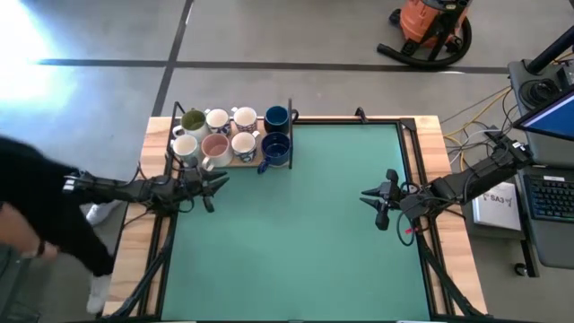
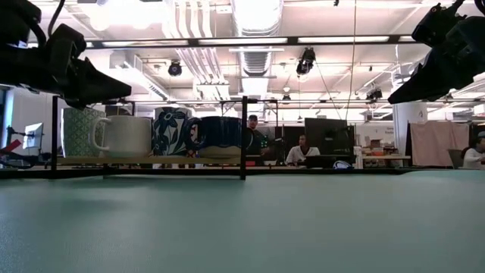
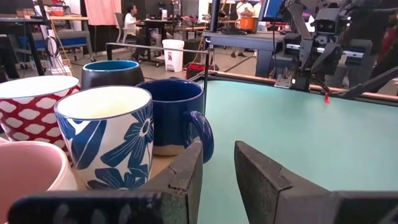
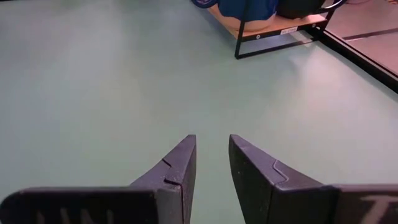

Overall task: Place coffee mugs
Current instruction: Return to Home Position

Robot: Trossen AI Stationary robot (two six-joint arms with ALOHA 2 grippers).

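Observation:
Several coffee mugs [image 1: 231, 133] stand in two rows on a wooden board [image 1: 240, 163] inside a black wire frame, at the far left of the green mat. They include an olive-lined one [image 1: 193, 119], a pink-lined one [image 1: 215, 146] and two navy ones [image 1: 276, 133]. My left gripper [image 1: 215, 184] hovers level just near of the board, open and holding nothing. In its wrist view a blue-flowered mug [image 3: 109, 134] and a navy mug [image 3: 177, 115] stand right ahead of the fingers. My right gripper [image 1: 372, 199] hangs open over the mat's right side, tilted down at bare mat [image 4: 124, 74].
A person in dark clothes [image 1: 36, 206] stands at the table's left edge. The green mat [image 1: 296, 242] lies bare between the two grippers. An orange vacuum [image 1: 430, 27] stands on the floor beyond the table, and a keyboard [image 1: 547, 197] lies at the right.

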